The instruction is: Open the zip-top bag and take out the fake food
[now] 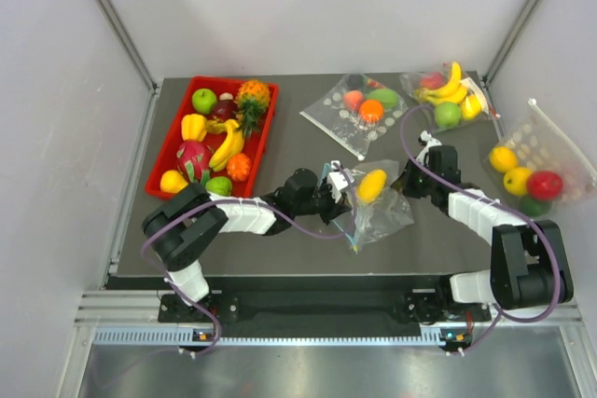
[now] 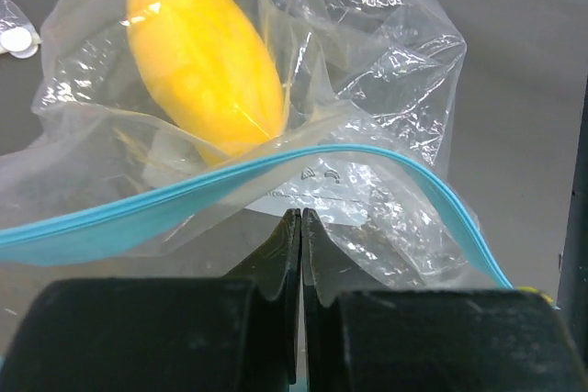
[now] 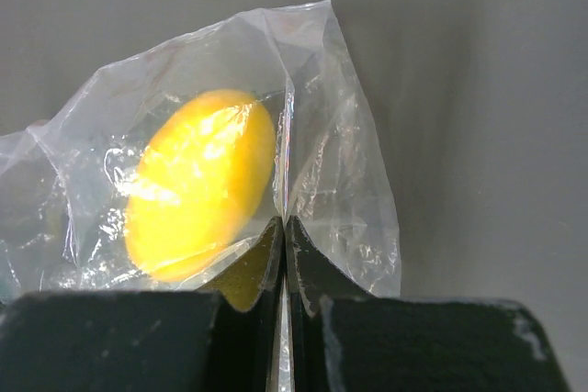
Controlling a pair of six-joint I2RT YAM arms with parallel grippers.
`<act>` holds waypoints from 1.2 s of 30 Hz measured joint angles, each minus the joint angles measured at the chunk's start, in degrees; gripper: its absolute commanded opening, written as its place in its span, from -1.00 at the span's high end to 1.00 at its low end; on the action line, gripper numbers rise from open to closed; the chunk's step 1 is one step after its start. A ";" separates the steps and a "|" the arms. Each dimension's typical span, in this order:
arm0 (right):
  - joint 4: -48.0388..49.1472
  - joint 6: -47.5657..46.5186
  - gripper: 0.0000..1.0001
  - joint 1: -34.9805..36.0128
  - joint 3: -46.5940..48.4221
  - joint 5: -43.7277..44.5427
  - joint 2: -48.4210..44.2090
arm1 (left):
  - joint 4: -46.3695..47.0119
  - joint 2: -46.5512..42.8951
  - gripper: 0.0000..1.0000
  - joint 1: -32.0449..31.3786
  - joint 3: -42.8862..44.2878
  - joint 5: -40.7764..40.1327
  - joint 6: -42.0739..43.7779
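On the bench (image 1: 280,244), my left claw (image 2: 301,218) pinches the zip-top bag (image 1: 378,204) under its teal strip (image 2: 276,161), right claw (image 3: 283,223) its far side; opening next needs, I judge, pulling apart.

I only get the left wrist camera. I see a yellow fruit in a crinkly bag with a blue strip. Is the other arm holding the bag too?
Observer: Yes. The right gripper is shut on the zip-top bag, on clear plastic beside the yellow fruit.
Child: Is there more fruit anywhere?
Observer: Top view shows a red tray of fruit, left of the bag.
Child: Any more bags?
Observer: A dotted bag with fruit lies beyond it.
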 measured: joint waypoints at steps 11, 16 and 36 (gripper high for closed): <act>-2.21 -1.46 -0.85 -0.28 -0.76 -2.12 -6.80 | 5.03 2.45 0.51 -0.81 -0.52 -2.19 -2.80; -3.82 -2.01 -0.93 -0.31 0.98 -2.27 -10.16 | 6.05 4.24 0.51 -0.81 -0.52 -3.63 -2.86; 7.82 2.47 0.56 3.32 5.77 -4.57 9.86 | 11.13 6.95 0.19 -0.81 -0.52 -4.76 -3.32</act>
